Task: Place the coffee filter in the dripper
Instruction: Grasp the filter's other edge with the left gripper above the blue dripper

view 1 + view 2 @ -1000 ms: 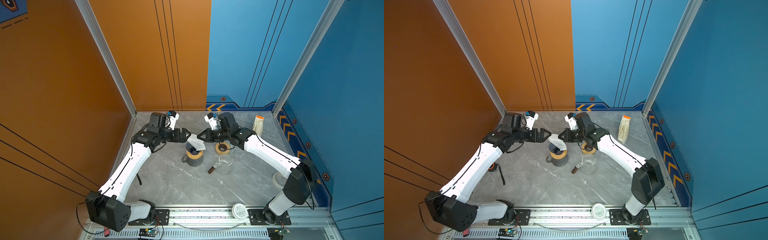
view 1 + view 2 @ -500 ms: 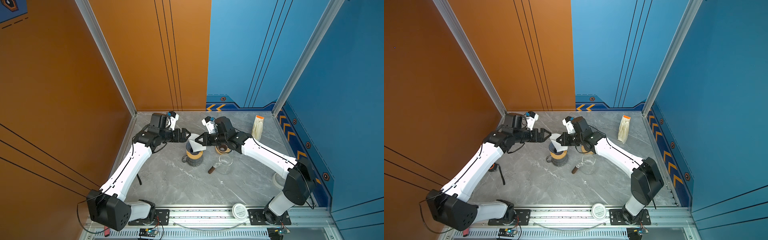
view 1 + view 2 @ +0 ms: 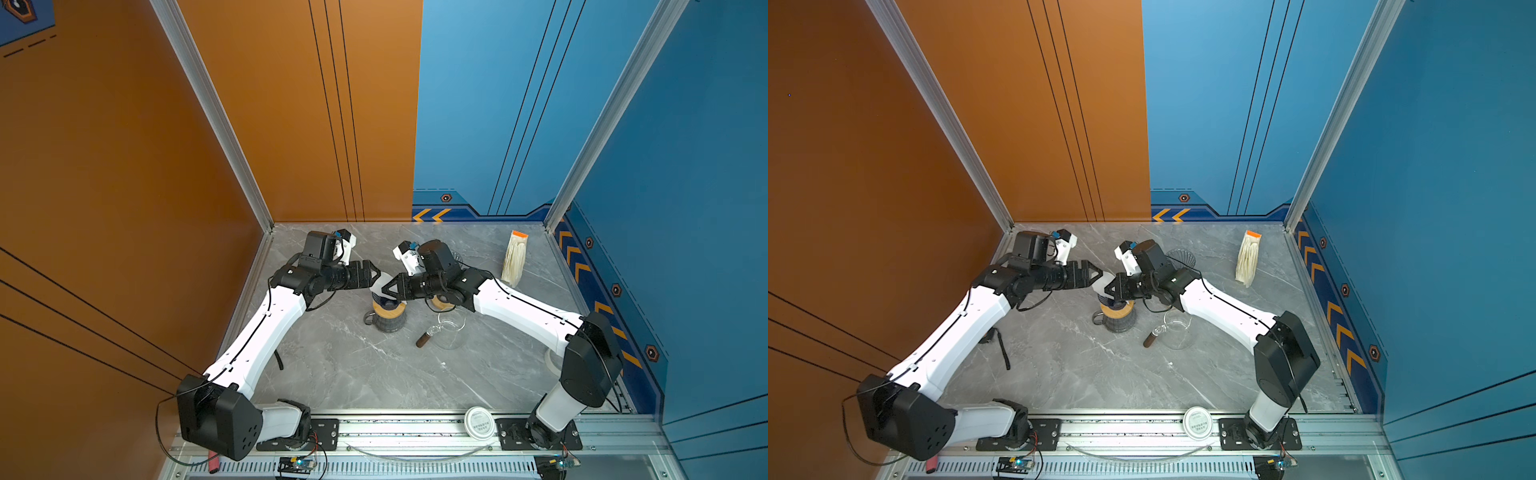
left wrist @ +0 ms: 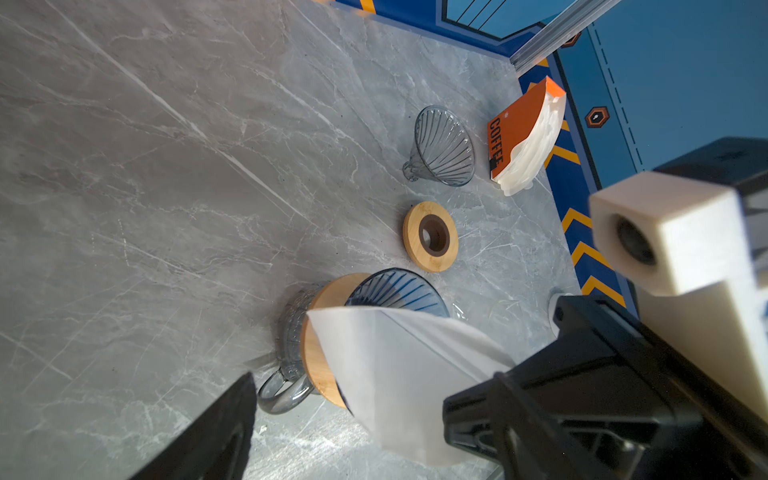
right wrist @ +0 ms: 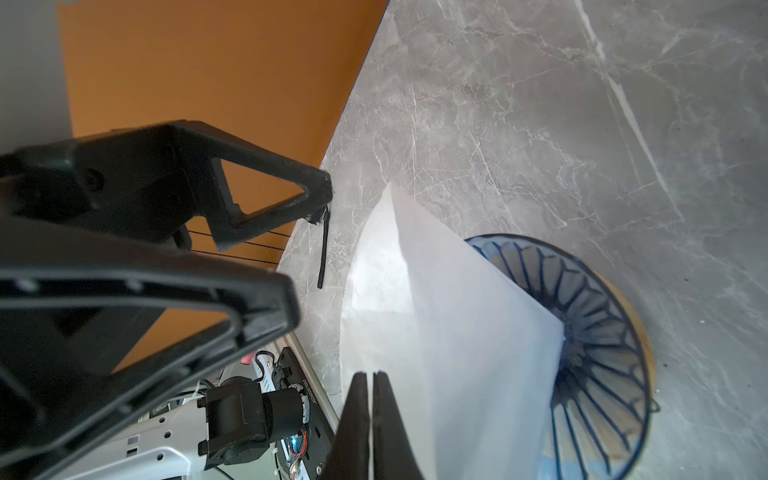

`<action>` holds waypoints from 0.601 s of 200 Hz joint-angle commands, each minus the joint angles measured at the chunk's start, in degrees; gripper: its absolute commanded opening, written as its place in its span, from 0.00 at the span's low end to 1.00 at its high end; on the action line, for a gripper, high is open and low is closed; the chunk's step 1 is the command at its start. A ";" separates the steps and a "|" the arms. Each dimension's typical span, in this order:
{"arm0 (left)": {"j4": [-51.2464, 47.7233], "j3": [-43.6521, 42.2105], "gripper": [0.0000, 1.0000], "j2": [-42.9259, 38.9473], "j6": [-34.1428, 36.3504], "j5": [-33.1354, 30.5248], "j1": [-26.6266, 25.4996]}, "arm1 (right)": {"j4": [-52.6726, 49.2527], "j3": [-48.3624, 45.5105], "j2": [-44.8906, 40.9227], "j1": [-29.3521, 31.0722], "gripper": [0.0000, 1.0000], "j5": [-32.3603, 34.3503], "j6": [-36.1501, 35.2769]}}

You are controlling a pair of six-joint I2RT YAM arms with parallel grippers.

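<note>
The white paper coffee filter (image 5: 449,316) hangs tilted over the blue ribbed dripper (image 5: 598,332), its pointed end still outside the cone. The dripper (image 4: 395,291) sits in a wooden collar on a grey glass mug (image 3: 388,324). My right gripper (image 5: 370,382) is shut on the filter's near edge. In both top views it (image 3: 384,289) reaches in from the right. My left gripper (image 3: 376,274) stands open just left of the filter (image 3: 379,280). Its two fingers (image 5: 270,199) flank the filter's far edge without touching it. One left finger (image 4: 224,432) shows beside the mug handle.
A second clear dripper (image 4: 444,145) lies on its side at the back. A loose wooden ring (image 4: 431,237) and an orange-labelled filter pack (image 3: 515,257) are near it. A glass server with a brown handle (image 3: 449,332) stands right of the mug. A white lid (image 3: 478,422) rests on the front rail.
My right gripper has moved left with the filter, carrying it over the dripper toward the left gripper. The left jaws have narrowed a little; the left arm has hardly moved.
</note>
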 commanded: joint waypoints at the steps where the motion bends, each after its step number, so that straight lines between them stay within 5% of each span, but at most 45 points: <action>1: -0.03 -1.21 0.81 0.96 -2.24 0.17 -0.12 | -0.36 1.27 0.47 0.20 0.00 0.02 -0.39; 120: 2.67 -3.59 0.52 4.76 -6.95 2.48 -0.58 | -0.78 1.88 1.42 0.00 0.00 -0.39 -1.01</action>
